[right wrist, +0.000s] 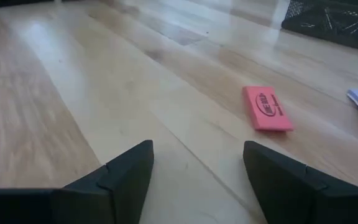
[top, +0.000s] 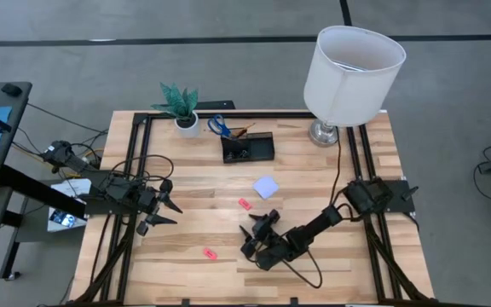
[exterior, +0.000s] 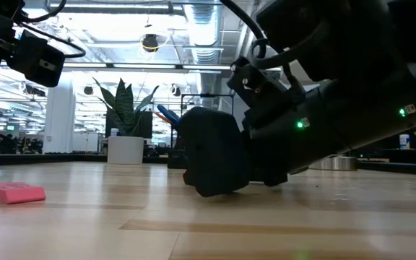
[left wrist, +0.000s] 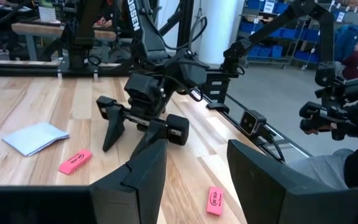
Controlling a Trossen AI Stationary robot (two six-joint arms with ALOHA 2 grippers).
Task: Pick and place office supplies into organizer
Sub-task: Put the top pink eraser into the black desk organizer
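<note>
Right claw (top: 247,236) low over the surface (top: 186,273), fingers spread, nothing between them. One pink eraser (right wrist: 267,108) lies flat just ahead of it and off to one side of the finger line, near the lavender note pad (top: 266,187).

Risk: approach off-centre, so one finger lands on the eraser and skids it away; being so thin, it may slip out of a closing pinch.

Second eraser (top: 210,253) lies apart, toward the front edge. Left claw (top: 162,210) hovers spread and empty on its side. Organizer (top: 247,148) at the far edge, scissors (top: 219,126) standing in it.
</note>
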